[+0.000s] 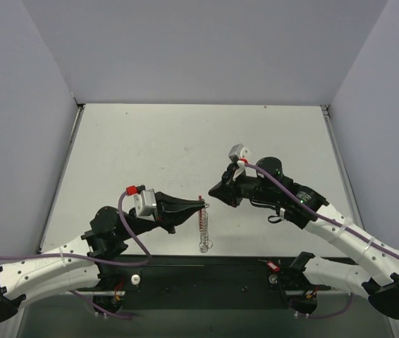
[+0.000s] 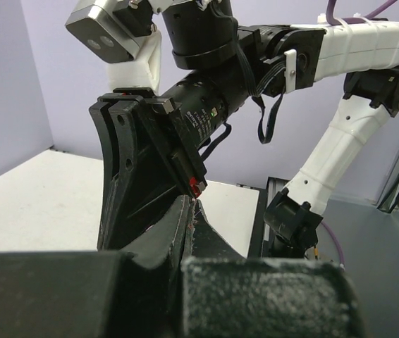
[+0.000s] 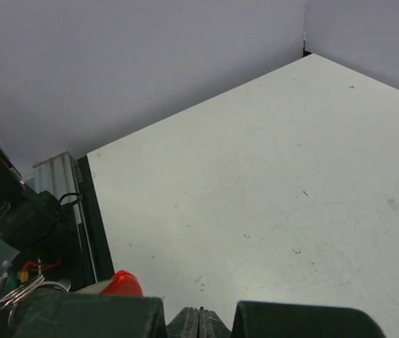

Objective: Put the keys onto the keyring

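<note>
Keys (image 1: pixel 203 227) are seen in a silver row under the left gripper (image 1: pixel 201 205), which seems clamped on the red keyring (image 1: pixel 200 199). The right gripper (image 1: pixel 213 191), just right, is clenched empty.

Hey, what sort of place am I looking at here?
Probably a robotics lab test cell: a white table boxed in by plain grey walls, a left arm and a right arm bolted at its near edge, and a camera on the right wrist.
</note>
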Controlling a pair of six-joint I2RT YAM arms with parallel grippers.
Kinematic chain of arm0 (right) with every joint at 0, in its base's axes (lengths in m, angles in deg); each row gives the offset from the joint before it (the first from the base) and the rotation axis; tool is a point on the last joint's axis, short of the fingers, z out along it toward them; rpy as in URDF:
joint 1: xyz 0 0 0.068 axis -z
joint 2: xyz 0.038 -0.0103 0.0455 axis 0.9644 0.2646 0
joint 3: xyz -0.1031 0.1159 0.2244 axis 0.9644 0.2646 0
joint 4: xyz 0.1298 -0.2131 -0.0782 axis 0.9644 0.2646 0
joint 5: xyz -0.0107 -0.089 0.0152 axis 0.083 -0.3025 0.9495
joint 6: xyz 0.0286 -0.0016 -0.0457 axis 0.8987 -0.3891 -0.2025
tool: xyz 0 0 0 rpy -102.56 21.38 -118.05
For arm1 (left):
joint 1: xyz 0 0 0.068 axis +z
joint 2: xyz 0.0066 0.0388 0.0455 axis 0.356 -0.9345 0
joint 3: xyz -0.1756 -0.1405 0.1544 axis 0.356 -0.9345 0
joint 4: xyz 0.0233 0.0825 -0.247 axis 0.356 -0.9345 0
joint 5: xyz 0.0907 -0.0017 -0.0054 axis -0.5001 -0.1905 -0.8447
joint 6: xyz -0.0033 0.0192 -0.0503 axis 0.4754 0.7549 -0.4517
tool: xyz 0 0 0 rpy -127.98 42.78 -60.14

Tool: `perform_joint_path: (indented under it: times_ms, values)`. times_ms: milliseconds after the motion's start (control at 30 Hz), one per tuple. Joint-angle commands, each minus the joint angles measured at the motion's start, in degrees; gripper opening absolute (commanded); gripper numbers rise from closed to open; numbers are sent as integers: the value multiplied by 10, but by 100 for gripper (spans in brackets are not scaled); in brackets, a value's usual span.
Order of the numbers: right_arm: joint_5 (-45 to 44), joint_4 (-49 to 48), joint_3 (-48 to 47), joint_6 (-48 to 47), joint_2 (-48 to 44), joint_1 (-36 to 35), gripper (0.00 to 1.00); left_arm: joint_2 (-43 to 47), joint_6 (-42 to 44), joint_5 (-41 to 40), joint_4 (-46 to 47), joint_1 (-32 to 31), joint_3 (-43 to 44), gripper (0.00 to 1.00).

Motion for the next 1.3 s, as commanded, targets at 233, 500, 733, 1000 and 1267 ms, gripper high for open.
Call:
perform_joint_path:
  times_ms: [233, 500, 733, 1000, 1267]
  values:
    - [-138, 79, 16, 69, -18, 77, 20, 11, 15, -96, -38, -3, 2, 0]
    - [-216, 277, 4, 184, -17, 131, 59, -9, 21, -124, -63, -2, 0, 0]
    - [-246, 492, -12, 346, 22, 97, 65, -12, 7, -172, -148, -1, 9, 0]
    - [-281, 621, 23, 490, 99, -15, 66, 27, -10, -191, -202, 6, 5, 0]
    - [-272, 587, 91, 549, 125, -59, 51, 54, -11, -182, -211, 9, -3, 0]
